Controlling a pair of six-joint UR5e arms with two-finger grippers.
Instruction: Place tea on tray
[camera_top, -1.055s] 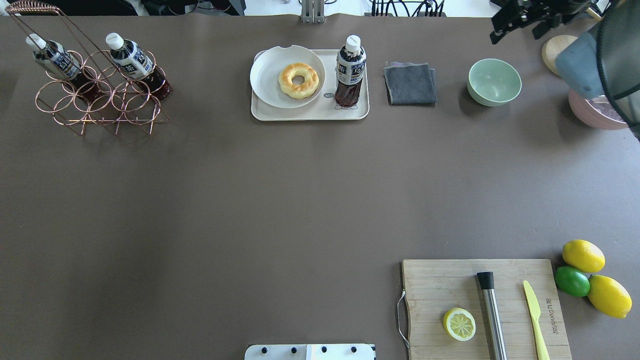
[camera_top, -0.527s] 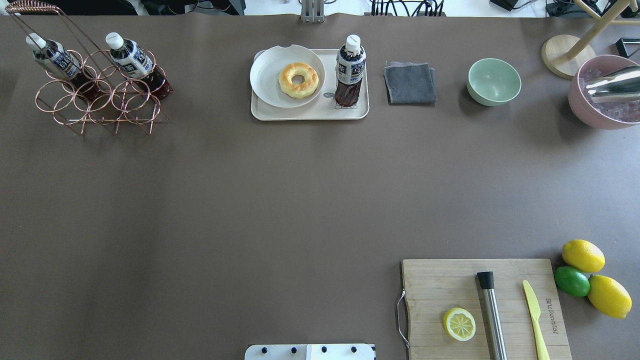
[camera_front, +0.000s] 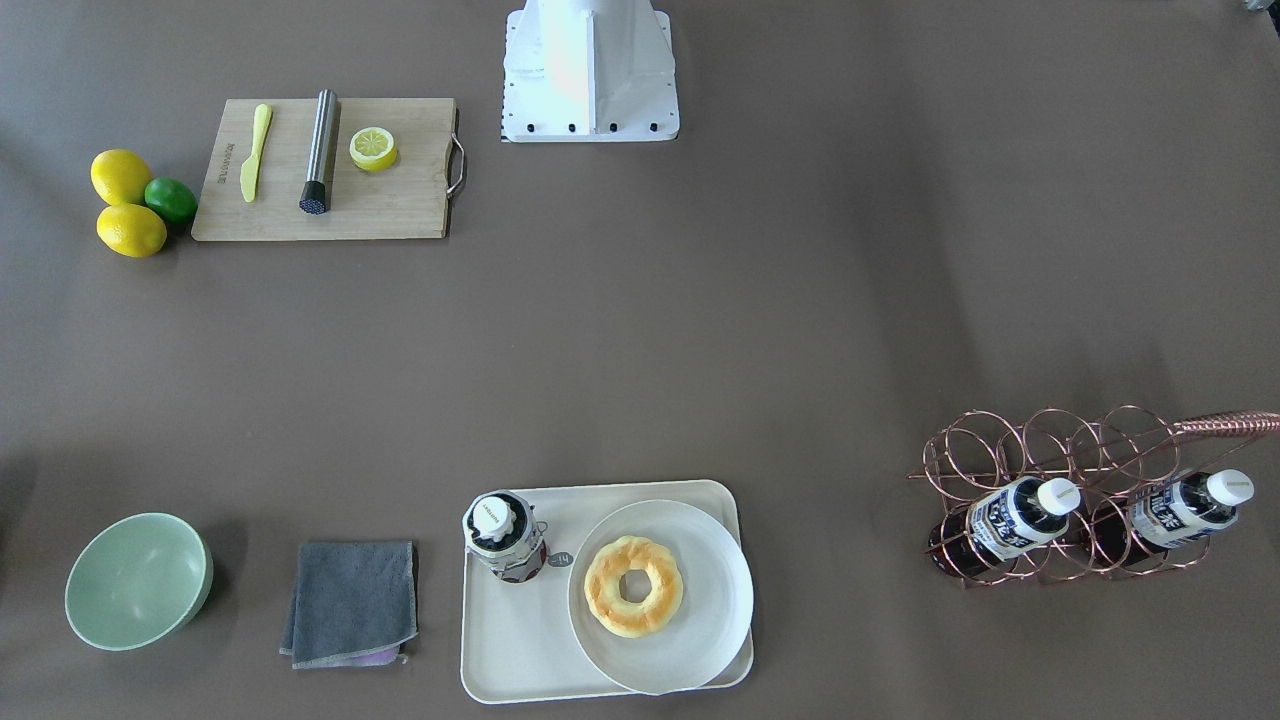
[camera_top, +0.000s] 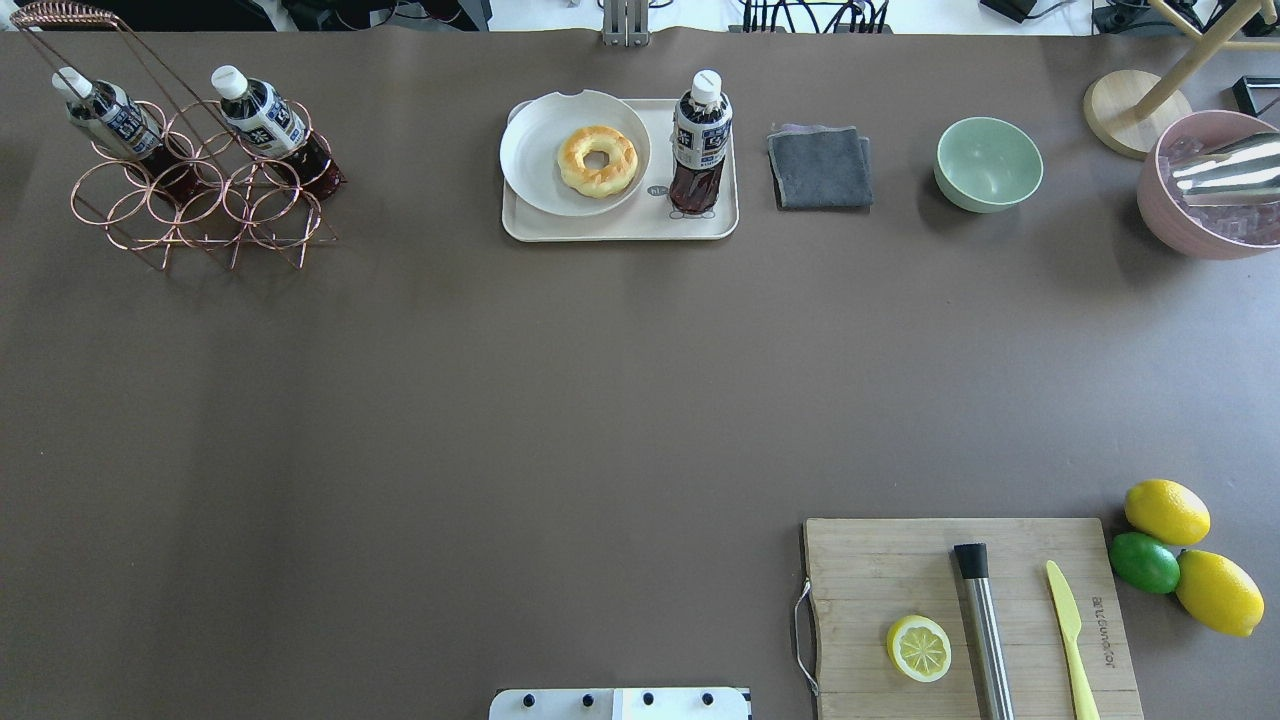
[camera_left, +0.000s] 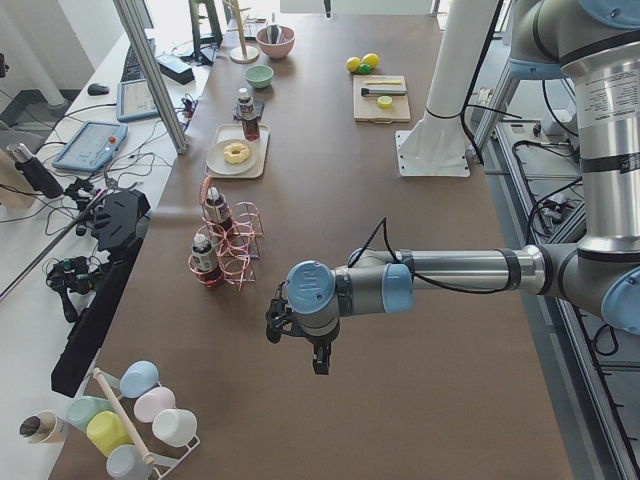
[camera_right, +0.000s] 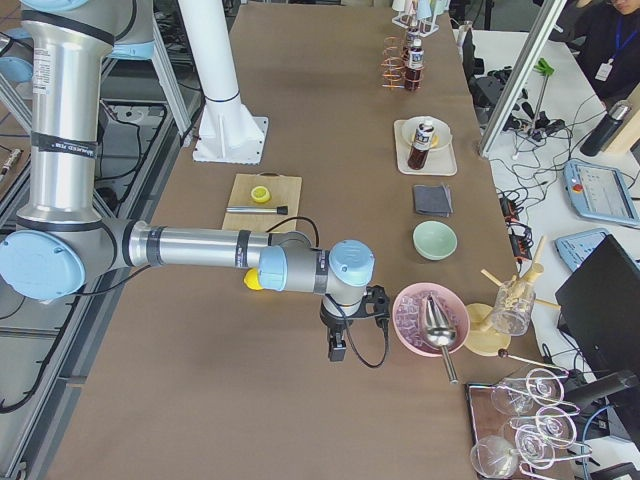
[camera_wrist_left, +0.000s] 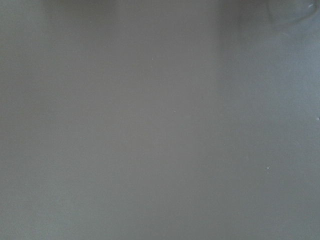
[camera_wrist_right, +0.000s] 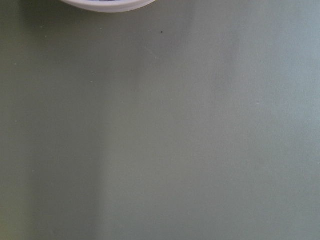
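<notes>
Surface: brown table (camera_top: 600, 400), wide, with most items along its far edge. Landmark for all positions: the tray (camera_top: 610, 228).

- Left arm: reaches over bare table well to the robot's left of the tray, past the rack. The left gripper (camera_left: 318, 360) points down and carries nothing visible. Only the side view shows it, so parted or closed: cannot tell.
- Right arm: stretched out well to the robot's right of the tray. The right gripper (camera_right: 337, 350) hangs pointing down, just beside the pink bowl (camera_right: 430, 322). Fingers' state: cannot tell, side view only.
- Cutting board (camera_top: 870, 580): well apart from the tray, on the robot's near side and to the right.
- Copper wire rack (camera_top: 200, 200): well to the tray's left, with two bottles leaning in it (camera_top: 118, 120) (camera_top: 265, 115).
- Tray: cream, rounded corners.
- Round white plate (camera_top: 535, 150): on the tray's left part, carrying a doughnut (camera_top: 598, 160).
- Green bowl (camera_top: 988, 163): to the tray's right, beyond the cloth.
- Grey folded cloth (camera_top: 820, 168): just right of the tray.
- The tea (camera_top: 699, 140): upright on the tray's right end, just beside the plate, cap on, no gripper near it.
</notes>
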